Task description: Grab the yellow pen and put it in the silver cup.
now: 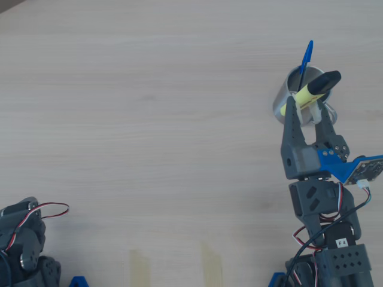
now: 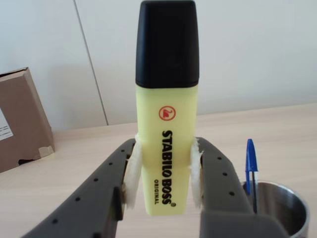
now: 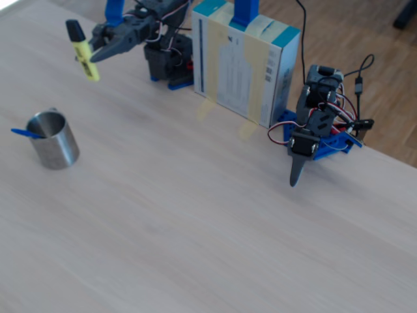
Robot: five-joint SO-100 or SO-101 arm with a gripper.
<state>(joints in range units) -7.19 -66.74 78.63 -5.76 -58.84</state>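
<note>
Wrist view alone: tool (image 2: 163, 186) pads clamped on upright yellow pen (image 2: 165, 148), silver cup (image 2: 277, 208) lower right.

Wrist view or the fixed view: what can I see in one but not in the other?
Only the wrist view shows readable black lettering on the yellow pen and a brown cardboard box. Only the fixed view shows a second, idle arm and a blue-and-white carton. Both show the gripper holding the pen in the air, plus the silver cup with a blue pen inside.
</note>
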